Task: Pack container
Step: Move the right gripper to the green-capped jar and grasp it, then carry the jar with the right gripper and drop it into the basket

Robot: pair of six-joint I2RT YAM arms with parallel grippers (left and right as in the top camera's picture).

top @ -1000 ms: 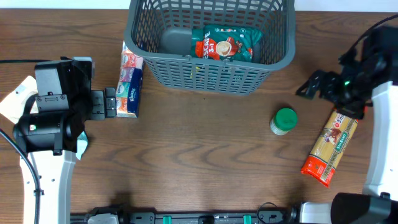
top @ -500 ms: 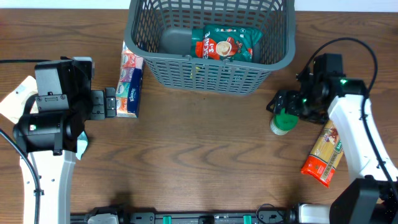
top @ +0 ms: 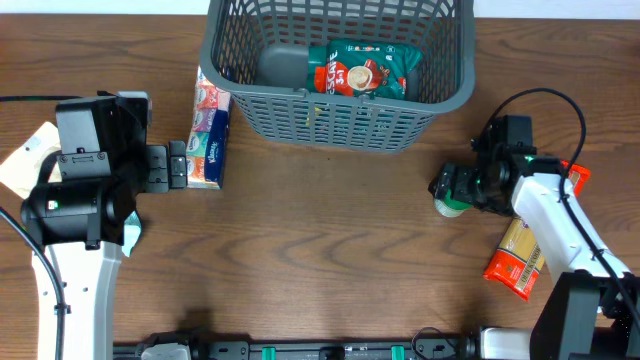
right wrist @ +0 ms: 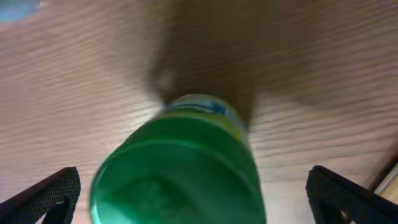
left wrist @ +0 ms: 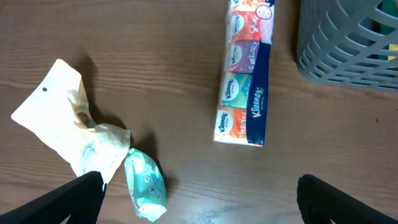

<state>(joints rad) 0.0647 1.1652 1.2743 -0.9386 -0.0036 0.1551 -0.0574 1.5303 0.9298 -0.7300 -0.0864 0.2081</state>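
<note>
Overhead, the grey lattice container point(top: 340, 122) sits thick-rimmed; left end effector point(top: 180, 165) and right end effector point(top: 447, 186) gape.

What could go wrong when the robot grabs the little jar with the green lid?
The right gripper hangs open over the green-lidded jar, which stands upright. If the fingers close off-centre, the round jar might tip and roll. The pasta packet lies right beside it, partly under the arm, so it could get bumped. The container has tall walls, so a low carry might hit its rim.
</note>
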